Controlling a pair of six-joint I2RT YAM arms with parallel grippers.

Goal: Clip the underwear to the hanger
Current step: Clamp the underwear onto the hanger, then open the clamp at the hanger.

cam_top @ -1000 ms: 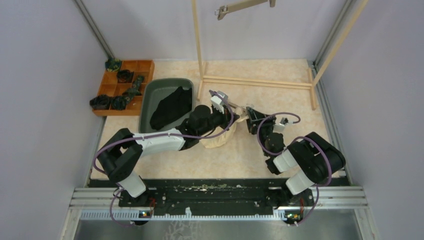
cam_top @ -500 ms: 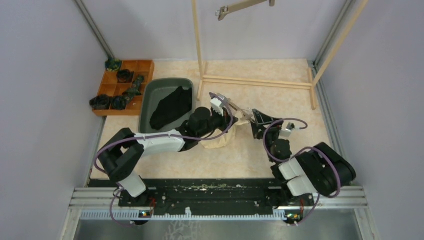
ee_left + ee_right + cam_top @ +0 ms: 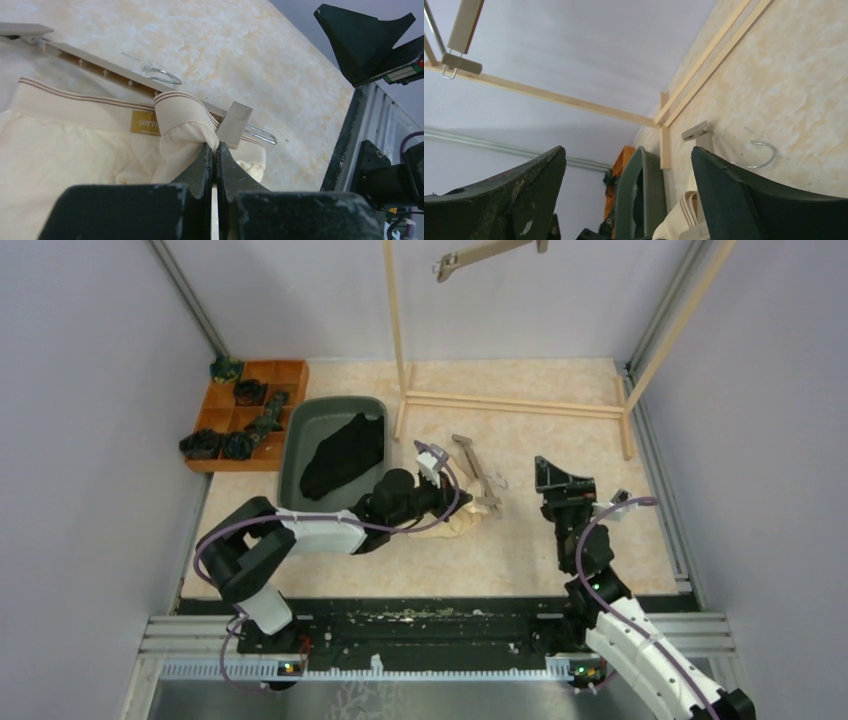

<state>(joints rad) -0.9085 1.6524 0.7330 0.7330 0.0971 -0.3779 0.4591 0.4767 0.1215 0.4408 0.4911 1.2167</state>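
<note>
Two left fingers (image 3: 202,167) pinch soft cream underwear (image 3: 75,145); right fingers (image 3: 504,195) stand wide apart.

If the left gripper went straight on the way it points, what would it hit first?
The left gripper, jaws shut on the cream underwear, points at the hanger's clip just beyond the pinched fabric, so probably that clip first; the table lies behind it.

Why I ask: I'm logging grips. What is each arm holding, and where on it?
The left gripper pinches the cream underwear by bunched fabric at its waistband, beside the hanger clip. The right gripper holds nothing.
</note>
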